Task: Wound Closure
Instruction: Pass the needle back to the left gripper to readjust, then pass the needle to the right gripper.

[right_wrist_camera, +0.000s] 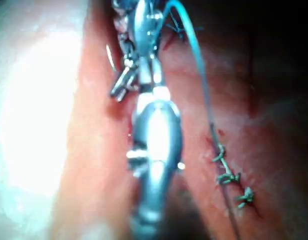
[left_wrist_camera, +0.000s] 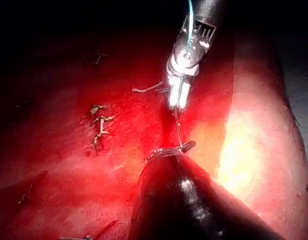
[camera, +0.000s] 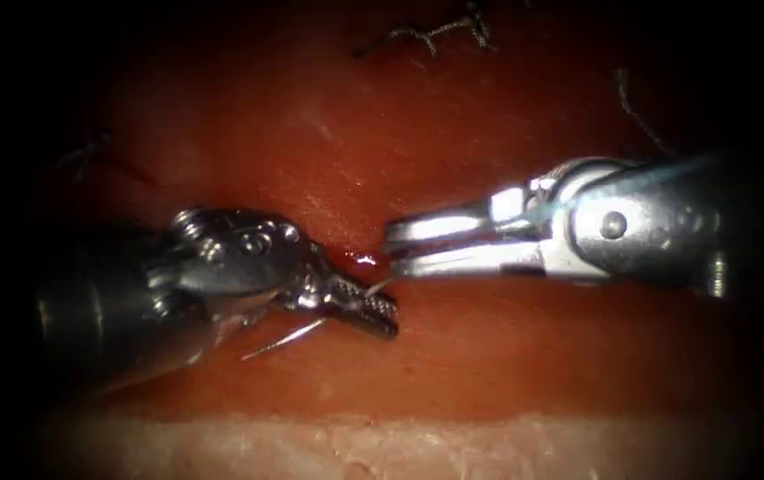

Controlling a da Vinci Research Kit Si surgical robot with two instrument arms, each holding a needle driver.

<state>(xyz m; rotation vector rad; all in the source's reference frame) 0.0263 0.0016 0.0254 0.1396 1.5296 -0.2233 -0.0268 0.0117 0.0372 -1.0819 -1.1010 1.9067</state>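
Note:
My left tool [camera: 385, 320] comes in from the left, its jaws shut on the curved needle [camera: 286, 339]. The grip is nearer one end: a long part sticks out down-left and a short end [camera: 381, 286] rises up-right. The needle lies above the tissue [camera: 489, 356], not in it. My right tool [camera: 391, 246] faces it from the right, just above that short end, with its jaws a narrow gap apart and nothing seen between them. Blue thread [camera: 640, 178] runs across the right tool's wrist and shows again as thread [right_wrist_camera: 199, 75]. The cut [camera: 360, 259] with wet red fluid lies between the tools.
Knotted stitches [camera: 435, 32] with cut thread ends sit on a separate cut farther back, seen also as a stitch row [left_wrist_camera: 99, 125] and stitch knots [right_wrist_camera: 229, 177]. A loose thread [camera: 632, 107] lies at the far right. The tissue's pale front edge [camera: 400, 444] is near.

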